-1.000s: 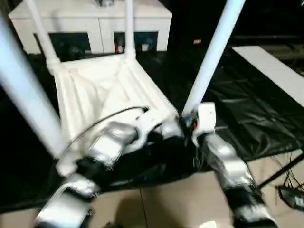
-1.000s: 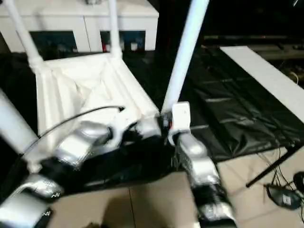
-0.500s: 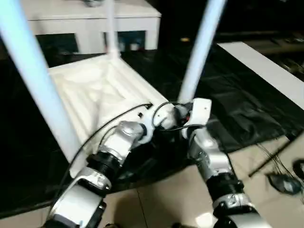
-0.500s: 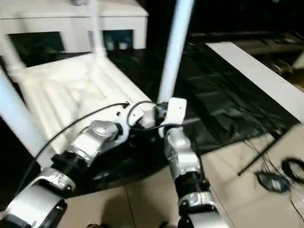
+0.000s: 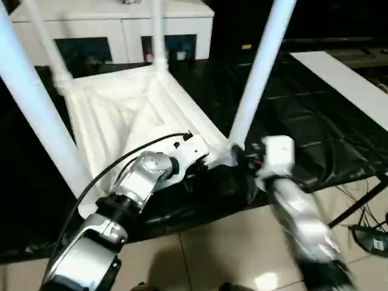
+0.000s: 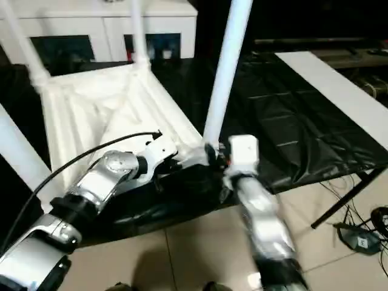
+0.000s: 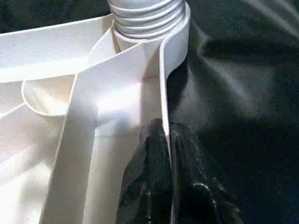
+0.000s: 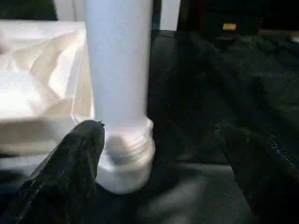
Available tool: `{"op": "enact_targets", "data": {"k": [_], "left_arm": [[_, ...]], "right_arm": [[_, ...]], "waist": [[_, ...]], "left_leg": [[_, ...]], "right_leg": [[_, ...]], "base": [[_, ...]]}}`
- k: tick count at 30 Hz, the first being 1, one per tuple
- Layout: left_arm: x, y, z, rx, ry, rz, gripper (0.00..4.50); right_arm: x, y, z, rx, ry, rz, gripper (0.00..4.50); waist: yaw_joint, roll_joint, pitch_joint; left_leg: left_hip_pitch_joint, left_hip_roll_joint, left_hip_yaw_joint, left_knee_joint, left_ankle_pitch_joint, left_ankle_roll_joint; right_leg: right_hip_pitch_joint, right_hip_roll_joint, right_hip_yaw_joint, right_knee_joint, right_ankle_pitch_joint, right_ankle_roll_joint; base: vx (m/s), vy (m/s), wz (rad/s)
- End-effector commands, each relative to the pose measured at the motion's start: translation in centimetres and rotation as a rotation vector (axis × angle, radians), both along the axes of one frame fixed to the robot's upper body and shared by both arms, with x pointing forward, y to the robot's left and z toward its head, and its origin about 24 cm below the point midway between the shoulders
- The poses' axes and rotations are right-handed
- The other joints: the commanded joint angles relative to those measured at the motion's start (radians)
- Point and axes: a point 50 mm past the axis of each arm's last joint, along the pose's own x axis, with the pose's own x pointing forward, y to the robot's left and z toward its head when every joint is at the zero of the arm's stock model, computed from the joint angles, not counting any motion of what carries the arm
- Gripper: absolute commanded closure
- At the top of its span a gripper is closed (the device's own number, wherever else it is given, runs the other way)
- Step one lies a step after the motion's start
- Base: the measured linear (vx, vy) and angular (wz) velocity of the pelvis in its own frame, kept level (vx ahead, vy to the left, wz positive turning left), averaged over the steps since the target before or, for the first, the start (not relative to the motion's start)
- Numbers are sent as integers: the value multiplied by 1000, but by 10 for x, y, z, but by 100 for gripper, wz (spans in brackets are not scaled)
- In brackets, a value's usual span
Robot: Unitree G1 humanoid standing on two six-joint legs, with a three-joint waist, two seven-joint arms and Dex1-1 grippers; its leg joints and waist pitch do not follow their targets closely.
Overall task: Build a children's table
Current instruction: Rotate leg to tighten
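Left wrist view, left end effector (image 7: pixel 164 154) clamped on tabletop (image 7: pixel 117 93) rim, right end effector (image 8: pixel 159 154) apart around leg (image 8: pixel 119 70)

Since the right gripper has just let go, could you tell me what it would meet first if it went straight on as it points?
Most likely the threaded base of the near right leg: the open right gripper points at it, one finger beside it.

Lab: black sheet (image 5: pixel 315 139), floor cables (image 5: pixel 364 212), stand
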Motion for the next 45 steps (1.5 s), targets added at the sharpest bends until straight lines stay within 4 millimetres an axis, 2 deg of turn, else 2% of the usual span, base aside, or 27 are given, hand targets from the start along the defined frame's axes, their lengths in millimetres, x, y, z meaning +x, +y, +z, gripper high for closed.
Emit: {"op": "enact_targets", "data": {"k": [1, 3, 4, 5, 6, 7, 8, 9, 10, 11, 12, 13, 14, 15, 16, 17, 18, 19, 21, 22, 23, 26, 32, 39, 43, 44, 45], "left_arm": [[-7, -6, -2, 1, -19, -111, 450], [-8, -6, -1, -6, -31, -133, 450], [-10, -5, 1, -5, -36, -171, 450], [-10, -5, 1, -5, -36, -171, 450], [-17, -1, 1, -1, -10, -256, 450], [-20, 0, 1, 3, 3, -286, 450], [-22, 2, 1, 6, 15, -308, 450], [-28, 6, 1, 6, 46, -362, 450], [-28, 6, 1, 6, 46, -362, 450], [-34, 10, 1, 4, 75, -413, 450], [-40, 13, 3, 0, 105, -463, 450], [-41, 14, 3, 1, 110, -469, 450], [-43, 16, 4, 5, 121, -483, 450], [-45, 18, 6, 16, 122, -498, 450], [-46, 19, 6, 22, 120, -502, 450], [-46, 20, 7, 30, 120, -506, 450], [-47, 21, 7, 45, 120, -517, 450], [-47, 22, 8, 52, 116, -517, 450], [-47, 22, 8, 52, 116, -517, 450], [-45, 23, 9, 65, 101, -503, 450], [-43, 23, 9, 70, 92, -490, 450], [-41, 25, 11, 88, 82, -476, 450], [-34, 25, 16, 111, 40, -459, 450], [-19, 25, 24, 128, -35, -357, 450], [-13, 18, 32, 25, -100, -253, 450], [-13, 18, 32, 25, -100, -253, 450], [-10, 16, 39, -20, -125, -219, 406]], "right_arm": [[-9, 0, 10, -4, -26, 61, 21], [-14, -4, 9, -1, -18, 65, 21], [-21, -7, 7, 5, -1, 96, 21], [-21, -7, 7, 5, -1, 96, 21], [-31, -8, 5, 13, 32, 194, 21], [-34, -8, 5, 14, 43, 232, 21], [-36, -7, 5, 15, 52, 262, 21], [-39, -8, 5, 14, 72, 308, 21], [-39, -8, 5, 14, 72, 308, 8], [-41, -11, 5, 7, 93, 351, 8], [-42, -14, 6, -14, 113, 398, 8], [-41, -15, 6, -21, 114, 407, 8], [-40, -17, 7, -40, 116, 430, 8], [-36, -20, 10, -68, 118, 464, 8], [-35, -21, 11, -79, 120, 475, 8], [-34, -21, 11, -87, 125, 492, 8], [-31, -23, 12, -125, 137, 526, 8], [-30, -23, 12, -148, 144, 541, 8], [-30, -23, 12, -148, 144, 541, 8], [-28, -23, 13, -187, 159, 596, 8], [-27, -23, 13, -191, 169, 622, 8], [-24, -22, 16, -203, 187, 687, 8], [-24, -24, 17, -217, 206, 739, 8], [-18, -30, 21, -216, 185, 709, 8], [-20, -27, 25, -143, 154, 683, 8], [-20, -27, 25, -143, 154, 683, 8], [-20, -26, 27, -105, 135, 668, 0]], "waist": [[-9, -1, -53], [-12, 5, -55], [-10, 10, -53], [-11, 5, -50], [-13, 6, -47], [-13, 22, -45], [-13, 32, -36], [-3, 51, -29], [32, 60, -19], [113, 62, -22], [66, -40, -49], [76, -47, -50], [76, -47, -50], [119, -10, -72], [109, -13, -70], [93, -6, -81], [84, -4, -86], [82, 0, -90], [78, -1, -81], [72, -5, -76], [67, -10, -72], [57, -8, -68], [50, -11, -66], [49, -13, -64], [50, -13, -70], [50, -13, -73], [51, -13, -77]], "left_leg": [[20, 30, -20, -90, -522, 16], [25, 32, -21, -92, -534, 15], [39, 31, -18, -88, -563, 13], [43, 30, -16, -85, -575, 14], [51, 30, -17, -84, -597, 13], [51, 38, -23, -93, -640, 11], [50, 57, -27, -115, -721, 0], [10, 91, -23, -183, -853, -27], [-54, 114, -6, -242, -945, -43], [-64, 90, 95, -255, -932, -54], [78, 43, 53, -78, -623, -62], [86, 4, 3, 70, -199, 11], [86, 4, 3, 70, -199, 11], [7, 43, -18, -30, 24, 35], [30, 50, -7, -33, -6, 43], [53, 51, 12, -22, -34, 47], [29, 45, 11, -21, -22, 55], [6, 43, 13, -18, -2, 68], [4, 42, 18, -21, -93, 60], [2, 42, 15, -28, -154, 42], [1, 43, 14, -32, -186, 28], [9, 50, 12, -41, -238, 4], [4, 49, 12, -43, -231, 1], [2, 48, 9, -45, -254, -11], [1, 49, 10, -41, -225, -1], [-1, 48, 10, -38, -190, 6], [-2, 48, 10, -36, -167, 11]], "right_leg": [[41, -26, 0, -90, -523, -16], [42, -27, -6, -95, -513, -20], [30, -26, -11, -106, -532, -23], [26, -25, -14, -113, -546, -20], [25, -25, -24, -118, -563, -19], [41, -22, -39, -123, -551, -7], [52, -15, -54, -107, -501, -9], [99, 7, -61, -13, -363, -32], [137, 18, -52, 118, -253, -50], [103, 52, -43, 184, -158, -53], [5, -29, 48, 19, -665, 20], [-43, -107, 126, -111, -1039, -8], [-43, -107, 126, -111, -1039, -8], [63, -65, 109, -15, -549, -67], [24, -21, 88, 12, -337, -93], [12, 8, 79, 46, -10, -181], [30, 8, 77, 60, 90, -214], [45, 2, 74, 66, 186, -242], [45, -4, 74, 50, 131, -245], [49, -9, 72, 41, 39, -236], [54, -12, 73, 32, -44, -215], [48, -16, 71, 17, -183, -192], [46, -17, 71, 10, -198, -174], [44, -19, 70, 2, -288, -149], [45, -18, 69, 9, -216, -170], [48, -17, 69, 15, -159, -184], [50, -15, 68, 20, -119, -192]], "base": [[0, 0, 0], [0, 0, 0], [0, 0, 0], [0, 0, 0], [0, 0, 0], [0, 0, 0], [0, 0, 0], [0, 0, 0], [0, 0, 0], [-72, -29, 29], [43, -151, 30], [43, -151, 30], [169, -160, 3], [133, -54, 7], [133, -54, 7], [35, -43, 24], [0, 0, 0], [0, 0, 0], [0, 0, 0], [0, 0, 0], [0, 0, 0], [0, 0, 0], [0, 0, 0], [0, 0, 0], [0, 0, 0], [0, 0, 0], [0, 0, 0]]}}
